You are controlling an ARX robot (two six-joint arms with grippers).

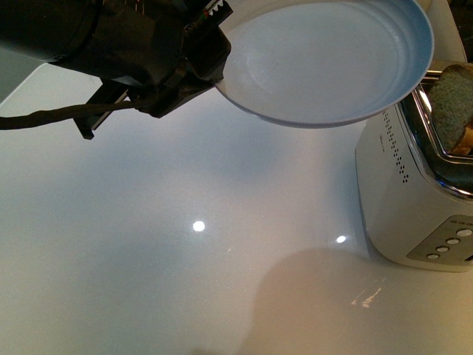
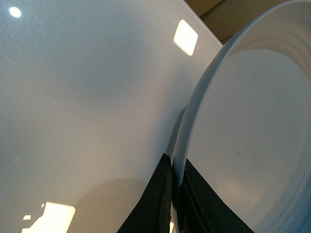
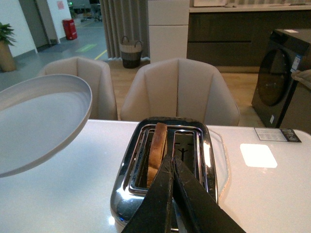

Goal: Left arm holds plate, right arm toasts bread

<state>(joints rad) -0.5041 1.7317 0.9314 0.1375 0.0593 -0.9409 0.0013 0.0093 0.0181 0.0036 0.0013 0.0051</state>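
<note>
- The bread (image 3: pixel 157 145) stands on edge in one slot of the toaster (image 1: pixel 399 192), with its top crust above the slot. The other slot is empty. Only that thin edge is there to grasp, so a shallow pinch could crumble the crust or slip off and drop the slice back in.
- The right tool (image 3: pixel 171 165) is held level, short of the toaster, with its fingers pressed together and nothing between them, the tips still well away from the slice. If it goes in like this, it would jab the bread or strike the chrome slot edge. It needs to spread first.
- A sideways pull on a snagged slice could drag or rock the toaster.
- The plate (image 1: pixel 318 120) hangs empty in the air, tilted, near the toaster and above its top. On that slope a slice set down could slide off the low rim. The rim could also clip the right arm on its way across.
- The left tool (image 2: pixel 174 167) pinches the plate at one spot on its rim only, so a landing slice could lever the plate round in the grip.
- Anything dropped falls to the glossy table (image 1: pixel 185 259).
</note>
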